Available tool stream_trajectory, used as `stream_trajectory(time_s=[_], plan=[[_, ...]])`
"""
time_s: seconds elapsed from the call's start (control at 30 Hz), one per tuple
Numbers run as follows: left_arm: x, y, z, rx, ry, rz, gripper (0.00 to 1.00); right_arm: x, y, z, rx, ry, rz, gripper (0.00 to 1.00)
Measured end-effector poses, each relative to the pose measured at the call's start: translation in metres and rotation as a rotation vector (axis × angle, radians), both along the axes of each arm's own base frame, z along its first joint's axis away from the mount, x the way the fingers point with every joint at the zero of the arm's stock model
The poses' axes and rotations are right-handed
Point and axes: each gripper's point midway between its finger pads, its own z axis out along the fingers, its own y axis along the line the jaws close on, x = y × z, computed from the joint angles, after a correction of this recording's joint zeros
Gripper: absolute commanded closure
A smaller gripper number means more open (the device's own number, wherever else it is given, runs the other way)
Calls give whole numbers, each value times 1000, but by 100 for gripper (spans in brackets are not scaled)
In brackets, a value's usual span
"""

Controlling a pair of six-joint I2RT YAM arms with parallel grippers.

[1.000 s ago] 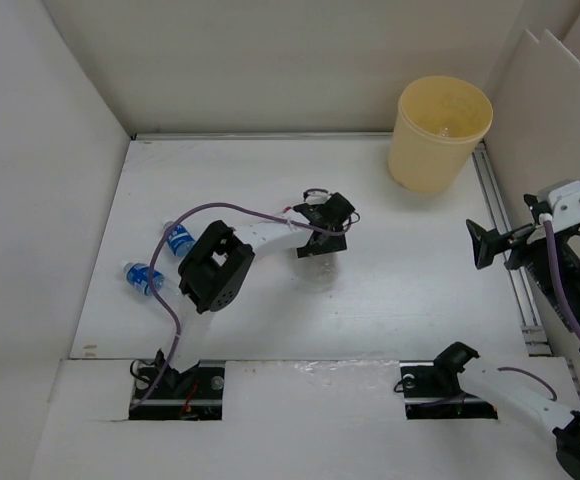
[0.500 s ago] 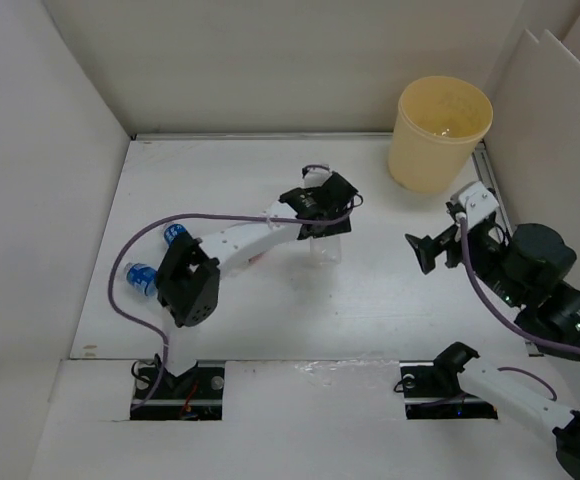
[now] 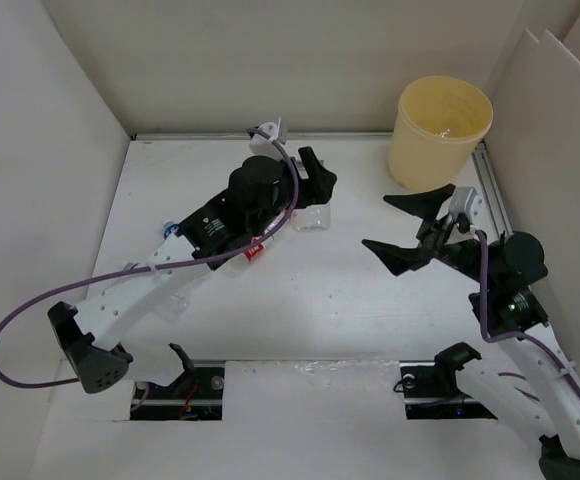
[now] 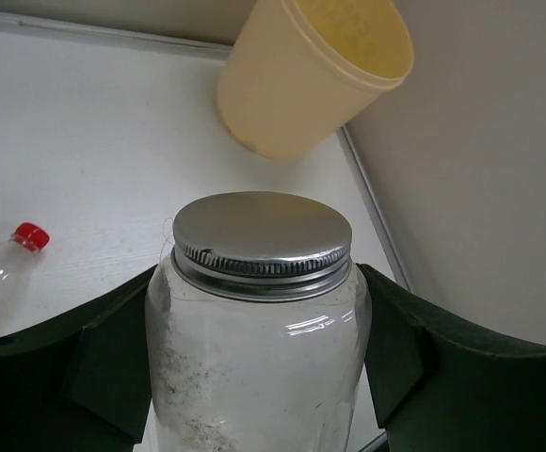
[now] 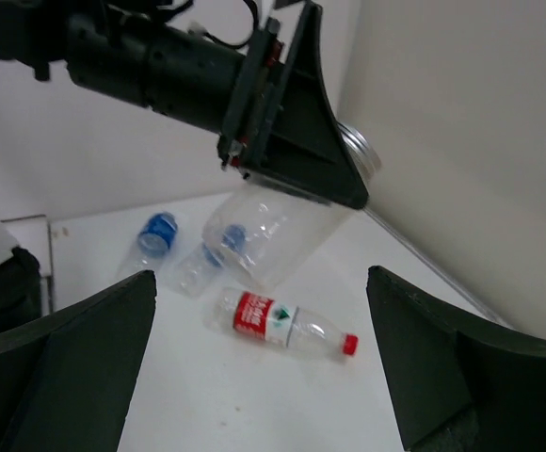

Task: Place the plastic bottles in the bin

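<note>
My left gripper (image 3: 313, 200) is shut on a short clear unlabelled plastic bottle (image 4: 259, 358) with a silver lid, holding it off the table near the middle back. The pale yellow bin (image 3: 440, 130) stands at the back right, beyond the held bottle (image 3: 317, 216). A red-label bottle (image 5: 278, 325) with a red cap lies on its side under my left arm. Two blue-label bottles (image 5: 155, 235) (image 5: 207, 259) lie further left. My right gripper (image 3: 375, 222) hangs open right of the held bottle, facing the lying bottles, with nothing between its fingers.
White walls close the table on the left, back and right. A metal rail (image 3: 500, 230) runs along the right edge by the bin. My left arm's purple cable (image 3: 30, 310) loops out over the near left.
My left gripper has shut on the short bottle and lifted it nearly straight up. My right arm has swung left from the right edge toward the middle, still open.
</note>
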Motion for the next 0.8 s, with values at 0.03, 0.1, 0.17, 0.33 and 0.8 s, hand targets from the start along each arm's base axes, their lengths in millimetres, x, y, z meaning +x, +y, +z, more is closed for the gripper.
stream_trajectory(time_s=[0.03, 0.1, 0.17, 0.33, 0.8], plan=[[-2, -2, 3, -2, -18, -22, 100, -2, 5, 5, 18, -11, 35, 4], [-5, -9, 9, -4, -56, -61, 100, 0, 12, 12, 43, -15, 77, 3], [-9, -17, 16, -9, -94, -101, 100, 5, 15, 13, 60, -4, 88, 1], [-27, -35, 35, -55, -187, -200, 100, 20, 24, 7, 75, 43, 102, 1], [-57, -57, 49, -50, -363, -284, 100, 30, 55, -3, 189, 119, 280, 1]])
